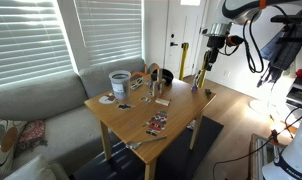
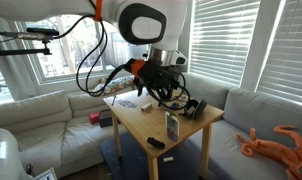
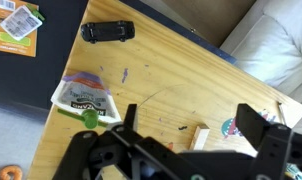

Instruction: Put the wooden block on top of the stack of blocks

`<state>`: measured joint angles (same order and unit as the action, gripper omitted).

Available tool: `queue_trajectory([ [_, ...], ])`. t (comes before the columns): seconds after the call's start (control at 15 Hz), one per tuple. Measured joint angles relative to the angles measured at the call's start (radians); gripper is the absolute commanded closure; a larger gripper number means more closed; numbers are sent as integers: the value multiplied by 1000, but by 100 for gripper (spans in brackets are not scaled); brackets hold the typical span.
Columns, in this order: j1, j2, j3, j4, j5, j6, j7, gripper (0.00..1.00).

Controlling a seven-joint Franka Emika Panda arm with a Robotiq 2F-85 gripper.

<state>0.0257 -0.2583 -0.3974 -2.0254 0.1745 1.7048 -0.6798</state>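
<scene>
The wooden block (image 1: 162, 102) lies flat on the wooden table (image 1: 181, 118), pale tan, near the table's middle. In the wrist view it (image 3: 199, 138) shows low between my two dark fingers. The stack of blocks (image 1: 157, 87) is a short narrow column just behind it, next to the white tub (image 1: 119, 80). My gripper (image 1: 213, 45) hangs well above the table's far corner. It is open and empty (image 3: 194, 125). It also shows in an exterior view (image 2: 156, 85), above the table.
A food pouch with a green cap (image 1: 201, 78) stands at the table edge under my gripper. Printed cards (image 3: 83, 93) and a black toy car (image 3: 108, 32) lie on the table. A grey sofa (image 1: 41, 100) runs behind it.
</scene>
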Motion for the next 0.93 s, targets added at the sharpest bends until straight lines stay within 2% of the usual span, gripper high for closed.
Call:
queue_trajectory([
  [0.6, -8, 1, 8, 0, 0, 0, 0, 0],
  [0.73, -25, 2, 47, -10, 0, 15, 9, 0],
  [0.93, -19, 1, 169, -75, -5, 149, 88, 0],
])
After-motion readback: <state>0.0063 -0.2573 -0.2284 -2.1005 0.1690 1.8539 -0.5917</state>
